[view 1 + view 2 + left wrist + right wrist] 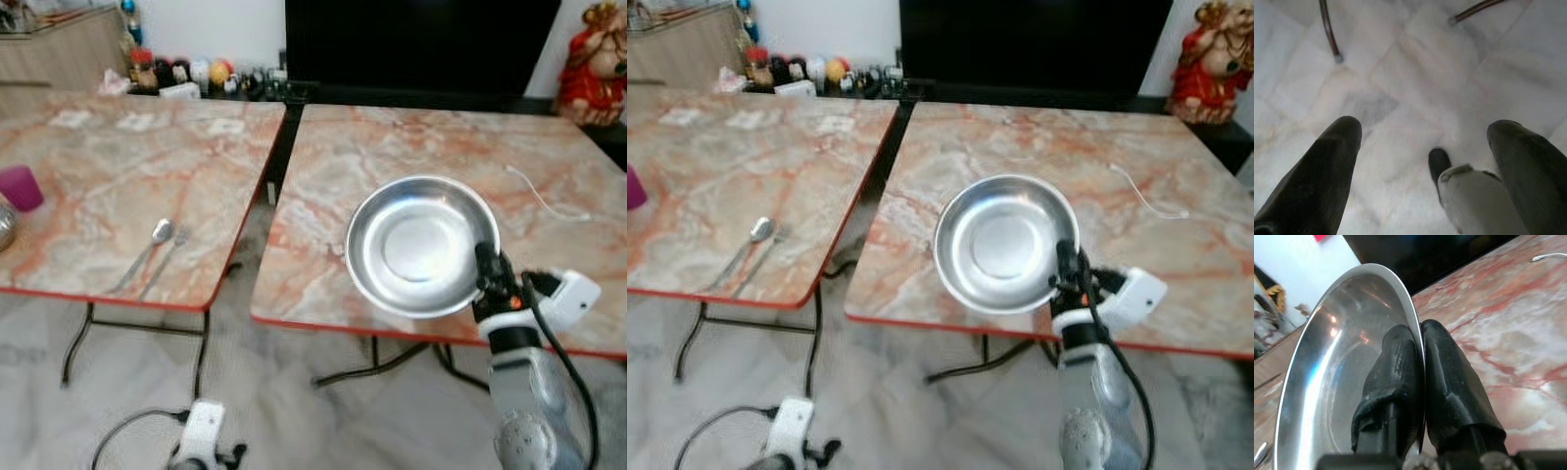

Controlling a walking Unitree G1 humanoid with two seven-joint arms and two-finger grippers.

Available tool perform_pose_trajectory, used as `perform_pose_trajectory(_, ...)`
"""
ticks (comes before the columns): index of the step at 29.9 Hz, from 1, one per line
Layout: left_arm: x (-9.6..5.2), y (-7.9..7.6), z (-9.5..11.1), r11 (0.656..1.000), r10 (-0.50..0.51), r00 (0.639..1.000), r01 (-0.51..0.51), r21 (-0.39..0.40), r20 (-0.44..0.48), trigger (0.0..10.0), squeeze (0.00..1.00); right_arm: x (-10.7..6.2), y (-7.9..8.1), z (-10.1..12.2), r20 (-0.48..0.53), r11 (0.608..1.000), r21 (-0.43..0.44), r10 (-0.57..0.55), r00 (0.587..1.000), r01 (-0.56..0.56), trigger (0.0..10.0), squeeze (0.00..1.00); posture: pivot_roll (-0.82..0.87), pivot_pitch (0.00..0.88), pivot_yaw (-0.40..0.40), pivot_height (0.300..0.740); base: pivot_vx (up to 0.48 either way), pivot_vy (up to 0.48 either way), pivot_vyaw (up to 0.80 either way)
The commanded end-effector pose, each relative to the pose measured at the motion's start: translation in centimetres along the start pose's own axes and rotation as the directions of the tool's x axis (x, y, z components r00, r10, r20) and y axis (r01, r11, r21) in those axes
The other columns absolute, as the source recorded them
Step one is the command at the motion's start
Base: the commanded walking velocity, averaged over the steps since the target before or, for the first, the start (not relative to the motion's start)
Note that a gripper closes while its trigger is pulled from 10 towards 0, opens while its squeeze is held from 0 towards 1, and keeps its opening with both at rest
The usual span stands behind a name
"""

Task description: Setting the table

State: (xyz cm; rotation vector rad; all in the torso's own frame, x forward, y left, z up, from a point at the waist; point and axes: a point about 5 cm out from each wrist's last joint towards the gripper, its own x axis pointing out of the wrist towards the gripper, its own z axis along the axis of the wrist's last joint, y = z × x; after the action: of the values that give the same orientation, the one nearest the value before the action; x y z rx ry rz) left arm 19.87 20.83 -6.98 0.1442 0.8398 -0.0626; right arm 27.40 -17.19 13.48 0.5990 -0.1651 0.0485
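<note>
Two marble-topped tables stand side by side. Nearest, the right gripper (487,266) is clamped on the rim of a steel bowl (421,245), held tilted above the right table's (392,147) front edge; best lowered level and further in before release. Right wrist view shows one finger inside the rim, one outside. Left gripper (1425,161) hangs spread apart above floor. Farther left, a spoon (147,250) lies on the left table (108,166).

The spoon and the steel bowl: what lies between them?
A fork right beside the spoon, then bare marble tabletop, then the open gap between the two tables, then the steel bowl, pinched by the right end effector; left eye view.
</note>
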Motion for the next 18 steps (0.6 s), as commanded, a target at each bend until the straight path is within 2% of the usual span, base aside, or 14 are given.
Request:
perform_pose_trajectory(1,0.1,-0.4,0.2,1.0,-0.012,1.0,0.012,0.012,0.01,10.0,0.0,0.0,-0.4,0.6,0.021,1.0,-0.008,-0.016,1.0,0.016,10.0,0.0,0.01,0.0,-0.019,0.74,0.0,0.0,0.0)
perform_pose_trajectory(8,0.1,-0.4,0.3,1.0,-0.023,1.0,0.023,0.01,0.016,10.0,0.0,-0.1,-0.9,1.0,0.049,0.999,0.013,-0.045,0.998,0.045,10.0,0.0,0.01,0.0,-0.017,0.74,0.0,0.0,0.0)
perform_pose_trajectory(14,0.1,-0.5,0.3,1.0,-0.022,1.0,0.022,0.007,0.018,10.0,0.0,-0.1,-1.6,1.0,0.045,0.995,0.015,-0.104,0.994,0.104,10.0,0.0,0.01,0.0,-0.02,0.74,0.295,0.0,0.0)
perform_pose_trajectory(18,0.1,-0.5,0.3,1.0,-0.021,1.0,0.021,0.008,0.015,10.0,0.0,0.0,-1.7,0.9,0.031,0.994,0.016,-0.111,0.993,0.111,10.0,0.0,0.01,0.0,-0.02,0.74,0.3,0.0,-0.7)
